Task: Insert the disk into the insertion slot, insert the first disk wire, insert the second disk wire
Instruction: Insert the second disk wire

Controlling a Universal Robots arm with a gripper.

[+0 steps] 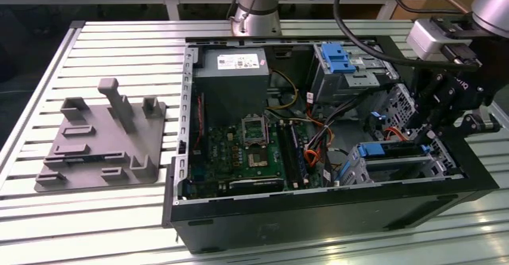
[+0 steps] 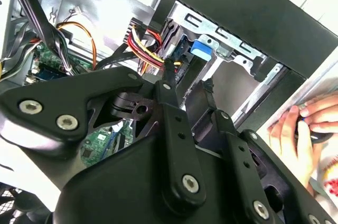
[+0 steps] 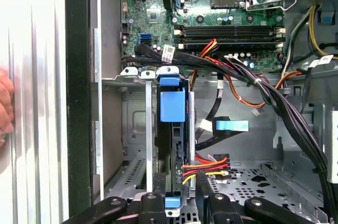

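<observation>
While the arm hangs over the open computer case [image 1: 318, 208], we see the gripper [image 2: 188, 76] low inside it, at the exterior view's right, just above the insertion slot [image 1: 402, 165]. In the second wrist view its two fingers [image 2: 170, 109] stand apart with a clear gap at the tips, and we see nothing pinched between them.

The disk [image 3: 171, 105] sits in the slot and stands on its edge, so in the first wrist view we look at its narrow side with the bright blue carrier. The blue handle is at the end far from the gripper, and the other end of the disk lies between the two fingers. We cannot tell if they touch it.

A bundle of red, yellow and orange wires [image 3: 203, 165] ends at a dark connector just beside the disk, near the gripper. We cannot tell if it is plugged in.

Beyond the slot in the first wrist view lies the green motherboard [image 3: 222, 18]. In the exterior view the taller grey cage [image 1: 338, 59] with its blue latch stands further back in the case. The case rests on a slatted metal table [image 1: 119, 39], and a grey holder plate [image 1: 95, 146] lies well apart from it, at the exterior view's left. A person's hand [image 2: 298, 129] is outside the case wall.
</observation>
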